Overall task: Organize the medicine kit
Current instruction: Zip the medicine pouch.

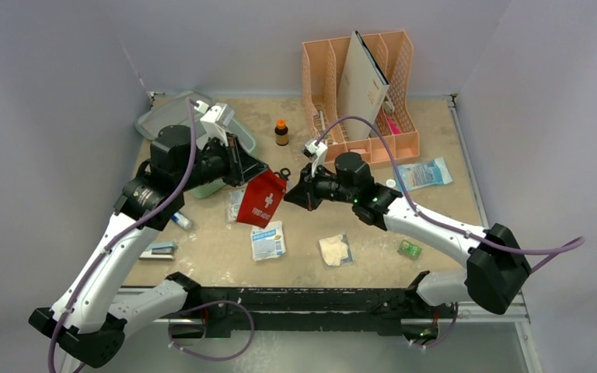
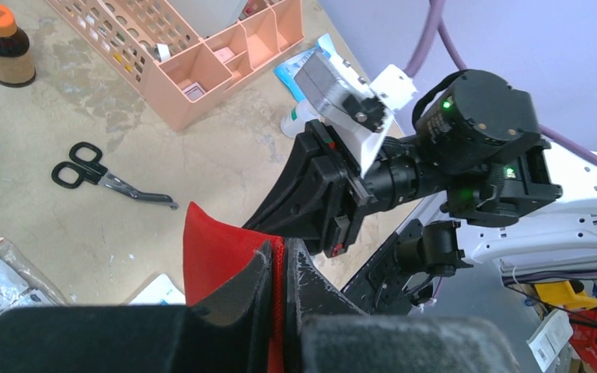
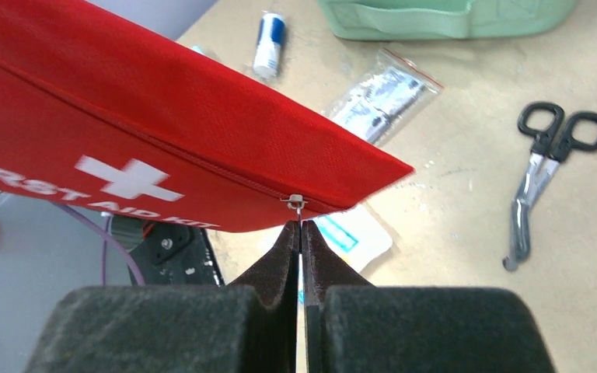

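Observation:
The mint-green medicine kit lies at the back left with its lid open, partly behind my left arm; its base also shows in the right wrist view. My left gripper is shut on one edge of a red first-aid pouch, holding it off the table; the red fabric is pinched between the fingers. My right gripper meets the pouch at its right corner and is shut on the small metal zipper pull.
A peach file organizer stands at the back right, a brown bottle beside it. Black scissors lie near the pouch. Packets, a gauze bag, a blue packet, a small green box and a tube lie around.

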